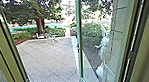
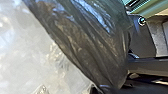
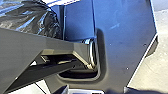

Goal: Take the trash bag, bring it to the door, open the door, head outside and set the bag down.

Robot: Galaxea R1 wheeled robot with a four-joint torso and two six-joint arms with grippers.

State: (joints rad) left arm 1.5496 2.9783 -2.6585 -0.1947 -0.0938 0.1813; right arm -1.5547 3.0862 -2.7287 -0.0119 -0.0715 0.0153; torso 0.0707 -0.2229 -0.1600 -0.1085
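Glass door (image 1: 81,61) standing open onto paved yard (image 1: 46,60), dark trash bag (image 2: 87,47) bulging close to robot.
Bag is showing wrinkled plastic in both wrist views; whether left gripper or right gripper is grasping it or hanging released, cannot tell. Beyond the paving, a tree (image 1: 40,24) is rising among shrubs (image 1: 56,32); a pale shape (image 1: 104,48) is showing in the door glass, probably a reflection.

glass door (image 1: 80,61) open | paved yard (image 1: 46,62) beyond | tree (image 1: 40,24), shrubs (image 1: 58,32) behind
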